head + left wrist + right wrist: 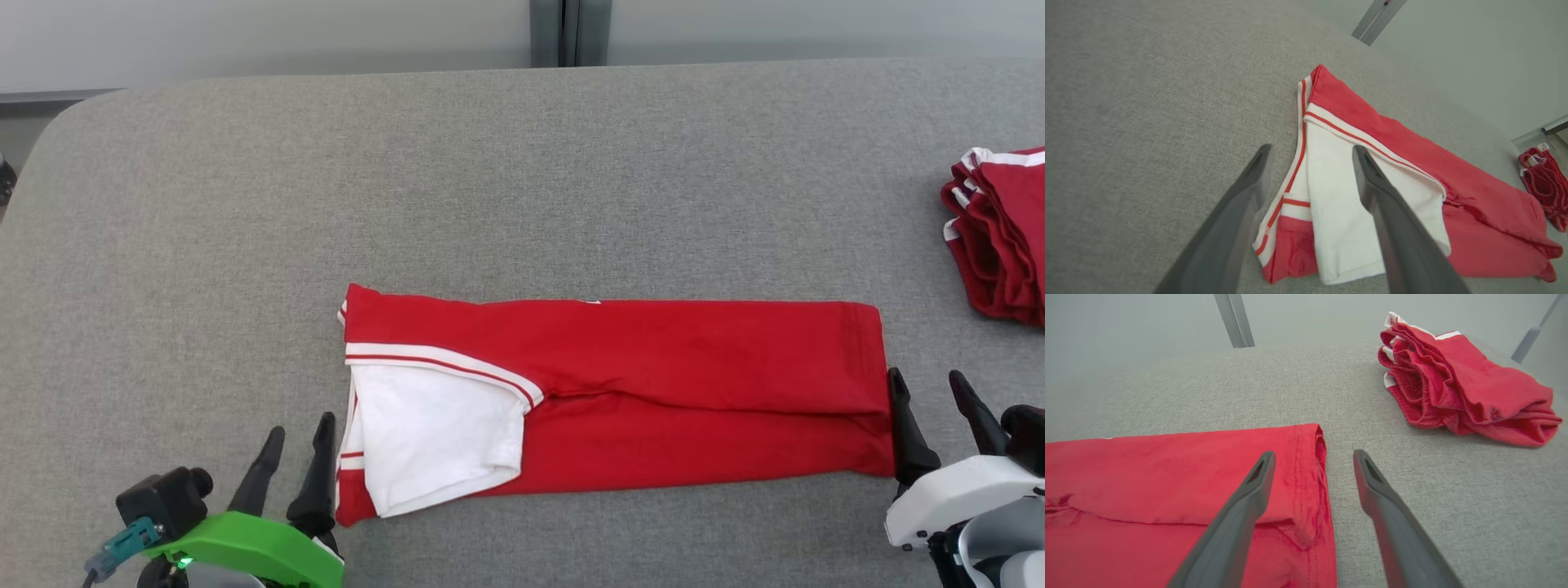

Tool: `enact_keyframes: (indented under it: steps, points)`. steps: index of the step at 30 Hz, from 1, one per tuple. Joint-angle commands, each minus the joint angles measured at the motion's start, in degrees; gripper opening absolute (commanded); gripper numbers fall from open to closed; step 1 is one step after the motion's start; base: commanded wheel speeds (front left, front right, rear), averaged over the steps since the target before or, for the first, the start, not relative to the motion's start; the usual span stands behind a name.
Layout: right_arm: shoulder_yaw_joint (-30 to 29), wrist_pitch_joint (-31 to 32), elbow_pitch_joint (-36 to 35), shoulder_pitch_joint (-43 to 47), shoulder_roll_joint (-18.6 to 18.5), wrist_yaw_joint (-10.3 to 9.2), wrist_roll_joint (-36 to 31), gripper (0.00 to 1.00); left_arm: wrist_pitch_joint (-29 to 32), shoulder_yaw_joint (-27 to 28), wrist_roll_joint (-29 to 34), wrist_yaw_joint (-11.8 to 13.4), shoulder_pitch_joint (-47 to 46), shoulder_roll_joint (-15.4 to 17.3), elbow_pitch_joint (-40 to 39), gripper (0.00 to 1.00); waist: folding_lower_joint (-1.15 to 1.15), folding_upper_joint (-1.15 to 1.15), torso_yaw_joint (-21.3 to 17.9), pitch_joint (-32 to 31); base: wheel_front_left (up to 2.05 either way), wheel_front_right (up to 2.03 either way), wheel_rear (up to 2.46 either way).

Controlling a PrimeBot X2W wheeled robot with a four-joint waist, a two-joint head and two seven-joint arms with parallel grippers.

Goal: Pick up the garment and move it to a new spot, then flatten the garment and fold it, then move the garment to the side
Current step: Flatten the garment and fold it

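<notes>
A red garment [653, 384] with white, red-striped trim lies folded into a long flat strip across the middle of the grey table [490, 180]. A white sleeve [424, 433] lies folded over its left end. My left gripper [298, 433] is open at that left end, its fingers over bare table just left of the trimmed edge [1290, 179]. My right gripper [931, 388] is open at the right end; one finger hangs over the red hem [1306, 473], the other over bare table. Neither holds anything.
A second red garment [1000, 233] with white trim lies bunched at the table's right edge, seen also in the right wrist view as a pile [1457, 392] beyond my fingers. A pale wall and a grey post [567, 33] stand behind the table.
</notes>
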Motion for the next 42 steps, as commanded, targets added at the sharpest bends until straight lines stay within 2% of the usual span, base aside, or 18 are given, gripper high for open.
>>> enact_keyframes:
  steps: [1,6,12,19,29,30,31,32,33,34,35,42]
  points:
    - [-0.80,-0.26,-0.39,0.73,0.34,-0.02,-0.11,1.00,-1.10,0.27,1.56,0.59,-1.53,0.47,-0.24,1.00,0.00,0.00,0.03,-0.17,0.00,0.00,0.00]
    - [-2.15,1.54,-0.37,0.08,1.17,-0.02,0.05,1.00,-4.55,-0.22,5.32,1.94,-3.87,0.02,1.00,1.00,0.00,0.00,-0.22,-0.44,0.00,0.00,0.00]
    - [-0.23,6.18,2.43,-4.63,-0.09,-0.02,1.11,1.00,-7.72,-2.24,8.95,1.76,-7.67,-1.38,4.32,1.00,0.00,0.00,-0.89,-0.29,0.00,0.00,0.00]
    - [1.57,10.89,11.54,-9.84,-1.99,-0.02,0.30,1.00,-9.93,-3.29,11.93,1.79,-11.19,-2.69,8.16,1.00,0.00,0.00,-0.21,0.29,0.00,0.00,0.00]
    - [4.21,12.41,21.79,-13.06,-2.26,-0.01,2.41,1.00,-11.34,-0.98,12.39,2.06,-12.12,-2.35,10.69,1.00,0.00,0.00,1.19,0.55,0.00,0.00,0.00]
    - [4.44,12.63,22.40,-13.23,-2.26,-0.01,2.79,0.67,-11.41,-0.85,12.41,2.07,-12.05,-2.33,10.74,1.00,0.00,0.00,1.19,0.48,0.00,0.00,0.00]
    - [4.70,12.75,23.01,-13.55,-2.29,-0.01,3.34,0.44,-11.52,-0.67,12.46,2.11,-11.99,-2.29,10.80,1.00,0.00,0.00,1.15,0.42,0.00,0.00,0.00]
    - [4.81,12.72,23.42,-13.80,-2.37,-0.01,3.71,0.38,-11.59,-0.51,12.43,2.11,-11.98,-2.30,10.83,1.00,0.00,0.00,1.08,0.38,0.00,0.00,0.00]
    - [4.99,12.75,23.93,-14.11,-2.64,-0.01,4.10,0.27,-11.50,-0.35,12.43,2.11,-11.95,-2.31,10.90,1.00,0.00,0.00,0.96,0.30,0.00,0.00,0.00]
    - [5.05,12.71,24.31,-14.43,-2.87,-0.01,4.29,0.09,-11.56,-0.20,12.44,2.13,-11.91,-2.28,10.99,1.00,0.00,0.00,0.80,0.22,0.00,0.00,0.00]
    - [4.96,12.42,24.65,-14.91,-3.13,-0.01,4.53,0.00,-11.57,-0.01,12.48,2.18,-11.86,-2.24,11.06,1.00,0.00,0.00,0.54,0.11,0.00,0.00,0.00]
    - [2.50,10.53,24.70,-16.26,-5.57,-0.07,6.07,0.00,-11.82,0.78,12.96,2.24,-11.52,-2.36,11.26,1.00,0.00,0.00,-1.62,-0.89,0.00,0.00,0.00]
